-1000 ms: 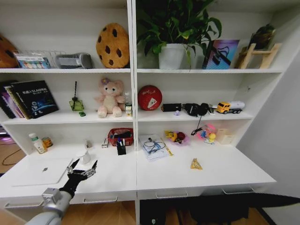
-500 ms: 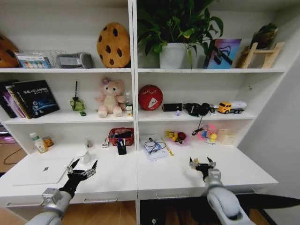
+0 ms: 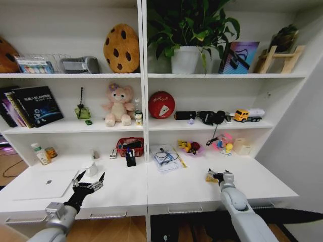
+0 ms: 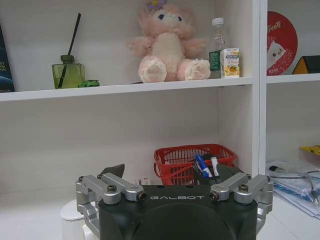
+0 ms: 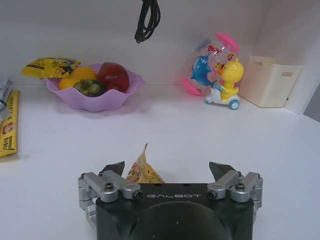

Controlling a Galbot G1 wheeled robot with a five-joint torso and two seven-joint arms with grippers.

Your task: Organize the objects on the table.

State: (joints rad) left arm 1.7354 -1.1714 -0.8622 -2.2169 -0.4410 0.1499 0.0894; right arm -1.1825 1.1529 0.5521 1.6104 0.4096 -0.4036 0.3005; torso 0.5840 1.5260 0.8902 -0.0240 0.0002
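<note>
**Right gripper at the snack packet, left gripper over the desk**

While my left gripper (image 3: 89,182) hangs over the left half of the desk (image 3: 181,189) with its fingers spread apart and nothing between them, my right gripper (image 3: 218,176) sits low over the right half, at the small yellow packet (image 3: 210,176).

1. Right gripper: in the right wrist view the jaws stand wide apart, and the packet (image 5: 142,171) stands upright on the desk between the two fingertips, nearer one of them. I cannot tell whether either finger touches it.
2. Left gripper: just beside the silver laptop (image 3: 44,184), which lies closed and flat near the desk's left end. A small white container (image 3: 91,168) stands just beyond the fingertips.
3. Farther back on the desk: a red basket (image 3: 129,146) and a black pen holder (image 3: 130,159) near the shelf divider; a purple fruit bowl (image 5: 95,94) and a duck toy (image 5: 224,85) at the rear right.
</note>
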